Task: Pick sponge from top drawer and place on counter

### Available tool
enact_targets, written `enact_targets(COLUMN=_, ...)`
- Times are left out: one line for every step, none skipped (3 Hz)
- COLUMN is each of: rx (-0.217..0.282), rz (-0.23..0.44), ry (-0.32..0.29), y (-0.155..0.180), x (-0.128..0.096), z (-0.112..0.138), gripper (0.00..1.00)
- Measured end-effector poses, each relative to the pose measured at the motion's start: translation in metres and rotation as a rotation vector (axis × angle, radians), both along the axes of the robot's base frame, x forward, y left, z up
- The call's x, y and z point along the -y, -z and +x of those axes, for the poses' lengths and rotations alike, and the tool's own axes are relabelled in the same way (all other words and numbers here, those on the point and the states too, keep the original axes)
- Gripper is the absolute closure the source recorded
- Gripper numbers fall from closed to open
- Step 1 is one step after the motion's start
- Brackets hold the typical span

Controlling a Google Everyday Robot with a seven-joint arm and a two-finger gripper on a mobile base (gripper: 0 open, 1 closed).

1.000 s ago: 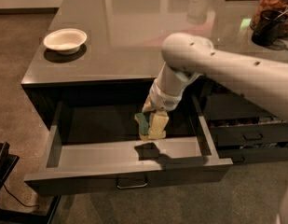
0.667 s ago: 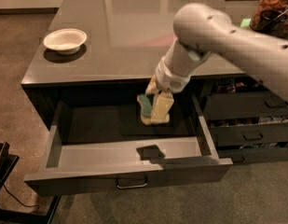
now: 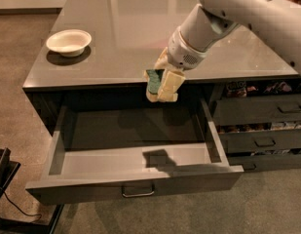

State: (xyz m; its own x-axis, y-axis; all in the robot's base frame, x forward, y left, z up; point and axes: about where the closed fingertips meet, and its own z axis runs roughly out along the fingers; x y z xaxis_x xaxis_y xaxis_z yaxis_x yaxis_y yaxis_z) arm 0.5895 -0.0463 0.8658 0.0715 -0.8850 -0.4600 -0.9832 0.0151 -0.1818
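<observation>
My gripper (image 3: 162, 87) hangs from the white arm coming in from the upper right. It is shut on the sponge (image 3: 153, 81), whose dark green face shows between the pale fingers (image 3: 170, 86). The sponge is held in the air at the height of the counter's front edge, above the rear of the open top drawer (image 3: 135, 160). The drawer is pulled far out, with a light grey inside and a silver bar handle on its front. The glossy grey-brown counter (image 3: 125, 38) lies just behind the sponge.
A white bowl (image 3: 68, 42) sits on the counter's left side. Narrower dark drawers (image 3: 259, 126) stand to the right, partly open with items inside. A dark object with a cable (image 3: 1, 179) is on the floor at lower left.
The gripper has lifted the sponge up out of the drawer to the level of the counter's edge. The arm has risen and moved back.
</observation>
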Motion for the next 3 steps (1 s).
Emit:
enact_targets(rx=0.000, rz=0.000, ry=0.000, y=0.000, x=0.000, z=0.000, gripper=1.00)
enact_targets(rx=0.016, rz=0.017, ry=0.010, y=0.001, x=-0.003, z=0.008, gripper=1.00)
enact_targets(rx=0.046, rz=0.026, ry=0.017, y=0.002, x=-0.005, z=0.038, gripper=1.00)
